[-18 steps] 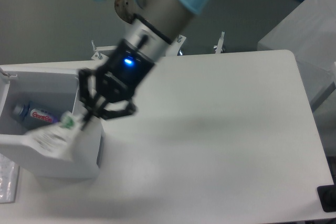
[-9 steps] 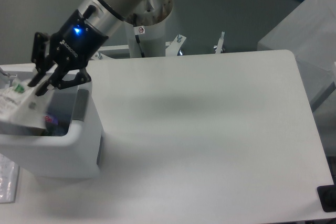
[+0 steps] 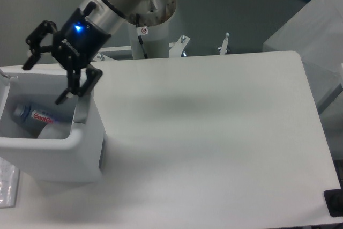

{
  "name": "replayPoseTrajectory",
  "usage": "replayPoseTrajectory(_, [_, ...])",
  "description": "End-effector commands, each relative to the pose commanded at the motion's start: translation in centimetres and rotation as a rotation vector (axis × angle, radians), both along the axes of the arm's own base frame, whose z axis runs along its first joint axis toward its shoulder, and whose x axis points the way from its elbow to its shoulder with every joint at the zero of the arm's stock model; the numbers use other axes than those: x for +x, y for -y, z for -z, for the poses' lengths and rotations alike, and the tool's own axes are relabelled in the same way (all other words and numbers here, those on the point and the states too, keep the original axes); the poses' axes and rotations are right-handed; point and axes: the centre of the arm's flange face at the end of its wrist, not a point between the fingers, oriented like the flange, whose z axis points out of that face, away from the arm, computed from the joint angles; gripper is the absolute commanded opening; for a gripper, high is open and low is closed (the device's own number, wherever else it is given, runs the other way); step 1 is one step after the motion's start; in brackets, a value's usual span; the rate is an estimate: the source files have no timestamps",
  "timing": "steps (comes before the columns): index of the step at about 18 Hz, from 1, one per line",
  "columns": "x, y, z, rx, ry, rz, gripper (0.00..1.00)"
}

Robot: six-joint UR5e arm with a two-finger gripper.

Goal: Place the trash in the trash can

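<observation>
Hovering over the bin [image 3: 80, 148] at the table's [image 3: 214, 132] left edge, the gripper [image 3: 44, 83] has its 2 fingers [image 3: 77, 87] spread wide apart and holds nothing. Inside the bin lies the bottle [image 3: 33, 115], red label up, with the pale wrapper [image 3: 53, 131] just beside it, against the near wall. A blue light glows on the gripper's wrist.

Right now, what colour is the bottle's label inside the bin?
Red with white lettering, on the bottle; the fixed camera shows it.

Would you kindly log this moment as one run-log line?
claw: open, empty, above trash can | bottle: inside | wrapper: inside
</observation>
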Motion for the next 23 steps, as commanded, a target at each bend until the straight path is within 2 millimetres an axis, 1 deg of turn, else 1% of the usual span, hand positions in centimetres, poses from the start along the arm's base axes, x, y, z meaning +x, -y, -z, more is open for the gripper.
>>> replayPoseTrajectory(2, [-2.8, 1.3, -0.9, -0.037, -0.106, -0.068, 1.00])
replayPoseTrajectory(3, [-4.0, 1.9, -1.8, -0.068, -0.169, -0.114, 1.00])
replayPoseTrajectory(5, [-6.6, 2.4, -3.2, -0.140, -0.281, -0.207, 1.00])
replayPoseTrajectory(7, [-9.0, 1.7, -3.1, -0.193, -0.339, -0.237, 1.00])
replayPoseTrajectory(9, [-11.2, 0.9, -3.0, -0.202, -0.351, -0.252, 1.00])
replayPoseTrajectory(10, [-13.1, 1.2, -2.4, -0.210, -0.353, -0.264, 1.00])
replayPoseTrajectory(11, [-15.0, 1.3, -1.0, -0.229, -0.367, -0.251, 1.00])
replayPoseTrajectory(12, [-16.5, 1.1, 0.1, -0.247, -0.398, -0.227, 1.00])
replayPoseTrajectory(13, [-17.7, 1.4, 0.2, -0.263, -0.432, -0.219, 1.00])
replayPoseTrajectory(14, [-19.2, 2.4, 0.3, -0.286, -0.461, -0.231, 1.00])
replayPoseTrajectory(15, [-20.8, 3.2, 1.1, -0.314, -0.479, -0.233, 1.00])
replayPoseTrajectory(16, [-22.2, 3.5, 3.4, -0.348, -0.489, -0.203, 1.00])
replayPoseTrajectory(17, [-23.4, 4.1, 4.3, -0.383, -0.523, -0.168, 1.00])
replayPoseTrajectory(18, [-24.8, 4.4, 6.2, -0.443, -0.533, -0.135, 1.00])
replayPoseTrajectory(19, [-26.8, 5.0, 8.5, -0.510, -0.516, -0.125, 1.00])
replayPoseTrajectory(20, [-29.2, 6.8, 10.6, -0.574, -0.481, -0.146, 1.00])
replayPoseTrajectory(21, [-30.6, 8.2, 12.2, -0.630, -0.465, -0.153, 1.00])
replayPoseTrajectory(22, [-31.2, 8.8, 12.6, -0.676, -0.486, -0.137, 1.00])
replayPoseTrajectory(23, [-31.3, 9.0, 13.0, -0.710, -0.523, -0.091, 1.00])
